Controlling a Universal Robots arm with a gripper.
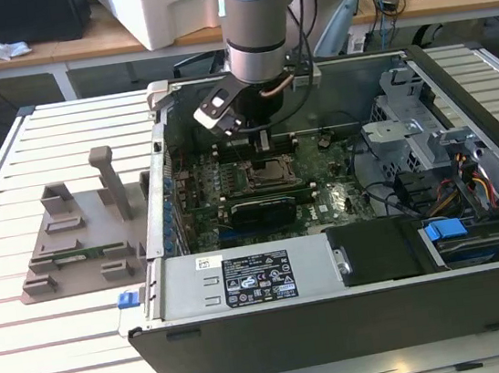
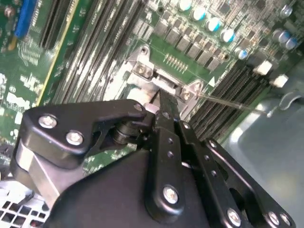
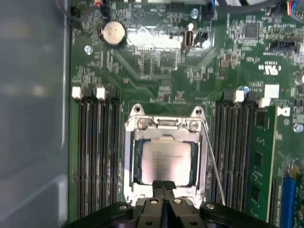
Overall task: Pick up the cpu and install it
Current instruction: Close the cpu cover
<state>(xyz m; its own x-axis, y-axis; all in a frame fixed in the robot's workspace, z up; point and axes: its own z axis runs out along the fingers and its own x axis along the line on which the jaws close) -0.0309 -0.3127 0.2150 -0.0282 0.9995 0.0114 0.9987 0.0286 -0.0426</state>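
Cpu (image 3: pixel 166 160) in its socket (image 3: pixel 167 124) — closed tool (image 3: pixel 163 184) just over it

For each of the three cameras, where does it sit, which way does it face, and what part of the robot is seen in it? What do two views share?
Exterior view: off the arm, outside and above the open computer case, looking down into it; the arm and hand show.
First wrist view: on the arm, facing straight down on the cpu in its socket; the hand's shut fingertips show.
Second wrist view: on the arm, looking slantwise past the hand at the socket.
Both wrist views share the hand and socket.
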